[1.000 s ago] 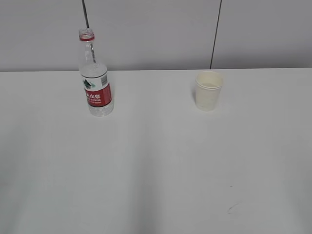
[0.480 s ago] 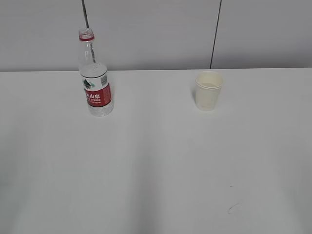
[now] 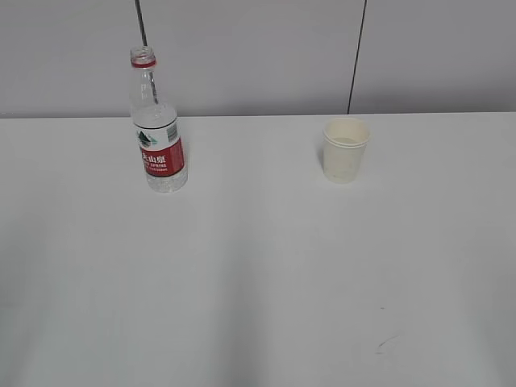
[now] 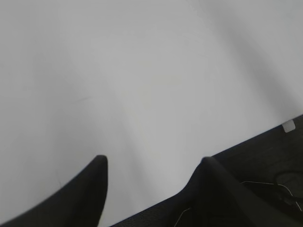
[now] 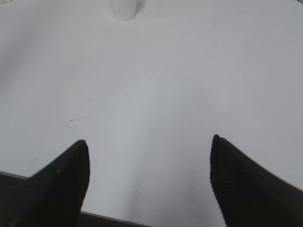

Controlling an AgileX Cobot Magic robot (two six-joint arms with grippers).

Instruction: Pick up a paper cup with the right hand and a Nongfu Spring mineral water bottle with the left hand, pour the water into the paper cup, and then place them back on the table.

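Note:
The Nongfu Spring bottle (image 3: 158, 129) stands upright and uncapped at the back left of the white table (image 3: 258, 266). The cream paper cup (image 3: 344, 149) stands upright at the back right; its base also shows at the top of the right wrist view (image 5: 124, 9). Neither arm shows in the exterior view. My left gripper (image 4: 151, 161) is open and empty over bare table near its edge. My right gripper (image 5: 149, 142) is open and empty above the table's near edge, far short of the cup.
A small dark scuff mark (image 3: 385, 345) lies at the front right of the table and also shows in the right wrist view (image 5: 75, 120). The table's edge and dark floor with cables (image 4: 265, 189) show in the left wrist view. A grey wall stands behind.

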